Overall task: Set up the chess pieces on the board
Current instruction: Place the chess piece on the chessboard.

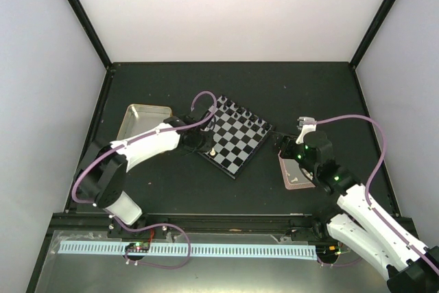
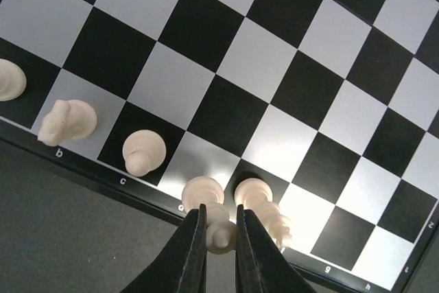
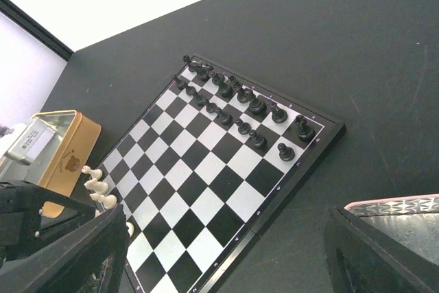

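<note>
We see the left gripper [image 2: 220,214] pressed together on a white piece [image 2: 221,232], pinching its head between the 2 fingers [image 2: 195,248]. That piece stands on the board [image 1: 241,143], in the lettered edge row on the side nearest the left arm. Its base sits on a pale square.

On the next square of that row stands a taller white neighbour [image 2: 264,207], right against the outside of 1 finger. We cannot tell whether they touch. Further along the same row, away from the gripper, stand a bishop [image 2: 143,152], then a knight [image 2: 66,121], then 1 more white figure [image 2: 10,79] cut by the frame edge. That makes 5 white figures in the row, each upright on its own square.

The black pieces [image 3: 258,106] stand in 2 rows along the opposite edge of the board.

The right gripper [image 3: 230,241] is spread wide and pinches nothing. It hangs just off the board's right corner, over a pink tray [image 3: 394,205] that lies near that corner, apart from the rim.

A tin [image 1: 140,123] lies off the board's left side, with the left arm reaching past it to the board. Board, tray and tin all rest on the dark table [image 1: 171,190].
</note>
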Motion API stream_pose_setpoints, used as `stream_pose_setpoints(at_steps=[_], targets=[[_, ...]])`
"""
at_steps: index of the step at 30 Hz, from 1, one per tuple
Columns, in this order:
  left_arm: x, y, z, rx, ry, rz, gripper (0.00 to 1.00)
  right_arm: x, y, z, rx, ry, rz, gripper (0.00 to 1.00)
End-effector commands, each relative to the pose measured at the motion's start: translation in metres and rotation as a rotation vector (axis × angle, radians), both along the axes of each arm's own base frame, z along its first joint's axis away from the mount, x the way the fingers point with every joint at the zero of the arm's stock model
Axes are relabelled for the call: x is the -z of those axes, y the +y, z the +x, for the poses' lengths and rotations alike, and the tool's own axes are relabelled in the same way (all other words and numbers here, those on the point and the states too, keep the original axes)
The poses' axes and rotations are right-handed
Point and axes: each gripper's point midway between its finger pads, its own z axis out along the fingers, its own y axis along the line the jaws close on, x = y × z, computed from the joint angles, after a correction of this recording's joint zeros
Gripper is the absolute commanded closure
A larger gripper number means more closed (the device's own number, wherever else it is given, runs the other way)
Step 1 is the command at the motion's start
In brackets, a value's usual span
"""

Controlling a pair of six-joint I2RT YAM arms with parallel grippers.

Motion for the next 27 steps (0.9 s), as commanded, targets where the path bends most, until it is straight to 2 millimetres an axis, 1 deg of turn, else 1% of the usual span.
stream_pose_setpoints(at_steps=[1, 7, 11, 13, 16, 18, 23, 27], targets=[[0.008, -0.006, 0.009, -0.007, -0.011, -0.028, 0.91, 0.0, -0.002, 0.002, 0.017, -0.008, 0.001, 0.22], [0.021, -0.002, 0.015, -0.017, -0.006, 0.016, 0.91, 0.003, -0.002, 0.002, 0.017, -0.001, -0.006, 0.22], [0.029, -0.001, 0.013, -0.014, 0.014, 0.032, 0.88, 0.004, -0.002, 0.002, 0.017, 0.001, -0.008, 0.22], [0.029, 0.0, 0.011, -0.013, 0.018, 0.032, 0.85, 0.004, -0.003, 0.001, 0.018, 0.002, -0.009, 0.22], [0.023, 0.001, 0.008, -0.011, 0.016, 0.025, 0.8, 0.002, -0.003, 0.001, 0.019, -0.001, -0.008, 0.22], [0.019, 0.002, 0.008, -0.008, 0.007, 0.023, 0.81, 0.001, -0.003, 0.001, 0.02, -0.005, -0.004, 0.22], [0.016, 0.004, 0.008, -0.01, 0.004, 0.036, 0.91, 0.003, -0.002, 0.002, 0.018, 0.0, -0.002, 0.22], [0.016, 0.006, 0.007, -0.011, 0.012, 0.046, 0.92, 0.003, -0.002, 0.001, 0.018, 0.002, -0.001, 0.22]])
